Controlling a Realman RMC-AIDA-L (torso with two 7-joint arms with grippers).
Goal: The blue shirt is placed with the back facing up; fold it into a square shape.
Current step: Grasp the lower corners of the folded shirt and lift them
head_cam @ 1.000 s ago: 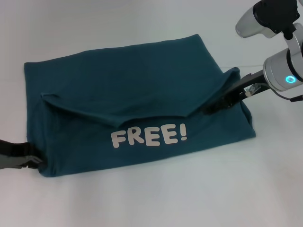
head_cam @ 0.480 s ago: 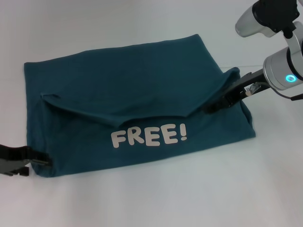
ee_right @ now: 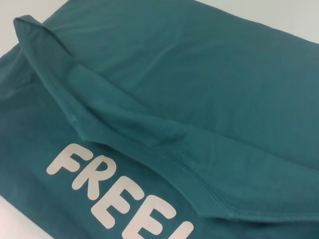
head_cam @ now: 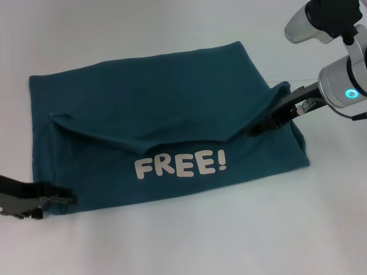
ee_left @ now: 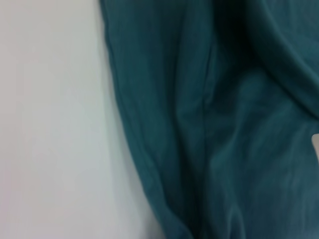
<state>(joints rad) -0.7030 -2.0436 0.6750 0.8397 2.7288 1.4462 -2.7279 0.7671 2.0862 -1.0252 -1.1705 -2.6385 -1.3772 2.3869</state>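
Teal cotton, just one shirt (head_cam: pixel 155 114), lying partly folded on the white table (head_cam: pixel 183 246), with "FREE!" (head_cam: pixel 180 165) showing below a folded-over hem. Two grippers: the right gripper (head_cam: pixel 256 129) is open above the shirt's right side, and the left gripper (head_cam: pixel 66 200) sits at the shirt's near-left corner, can't tell if it's open or closed.

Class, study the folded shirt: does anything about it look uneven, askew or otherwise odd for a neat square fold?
Yes. The blue shirt is not square: its upper flap's hem runs crookedly above the white lettering, sagging mid-width. The right pincer hovers over the shirt's right side; the left pincer sits at the near-left corner.
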